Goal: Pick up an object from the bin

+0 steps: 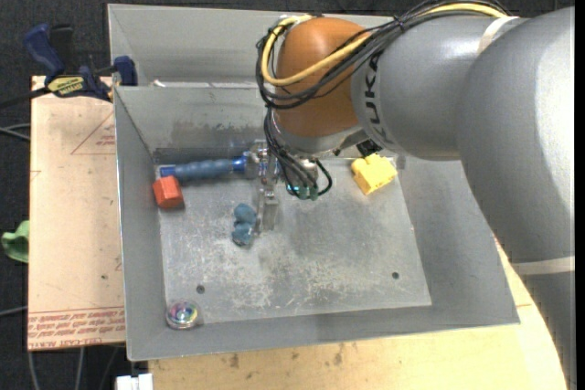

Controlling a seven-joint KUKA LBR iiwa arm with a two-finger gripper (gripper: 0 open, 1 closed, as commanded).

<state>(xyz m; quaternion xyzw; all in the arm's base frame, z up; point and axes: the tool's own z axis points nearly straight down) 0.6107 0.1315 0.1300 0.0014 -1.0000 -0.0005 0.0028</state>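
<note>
Hand (270, 210) down in the middle of the bin (402, 288), just right of the small blue lump (244, 226); clenched or released, you can't tell. Centre it over that lump, keep clear of the blue pen (206, 168) beyond, then close.

The arm (475, 96) is thick and silver-grey, with black letters. At the wrist is a round orange cover (306, 105) with yellow and black cables (439, 9) looped over it. The gripper (269, 215) is slim grey metal.

Red block (167, 192) beside blue handle (203, 169) — yellow block (373, 173) apart — shiny disc (182, 315) alone.
</note>
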